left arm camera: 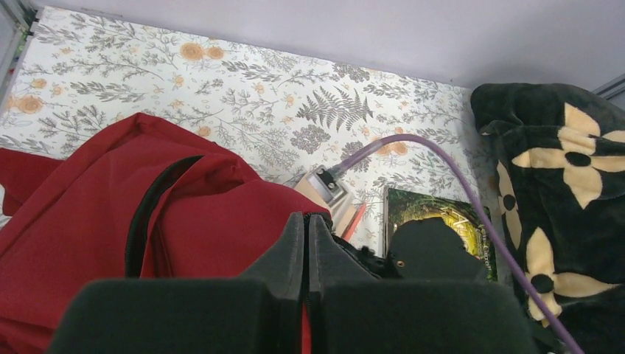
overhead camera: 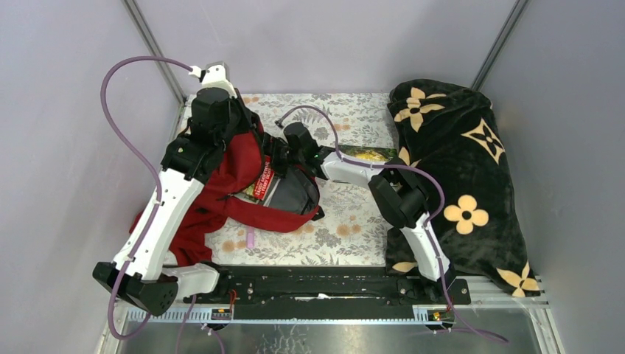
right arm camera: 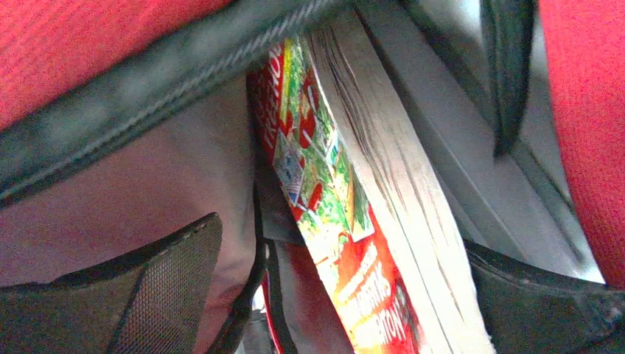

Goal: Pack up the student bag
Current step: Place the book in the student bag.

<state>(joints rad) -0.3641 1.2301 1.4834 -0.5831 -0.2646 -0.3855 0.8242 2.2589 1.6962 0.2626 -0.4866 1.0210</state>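
Right wrist: the student bag surrounds the spread right hand.

Your left gripper sits shut at the far edge of the bag, probably pinching its red fabric. Right of it, a book lies on the floral cloth, beside the blanket.

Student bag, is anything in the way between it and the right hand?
Nothing visible. The right hand is open inside the student bag, its fingers either side of a red book standing in there.
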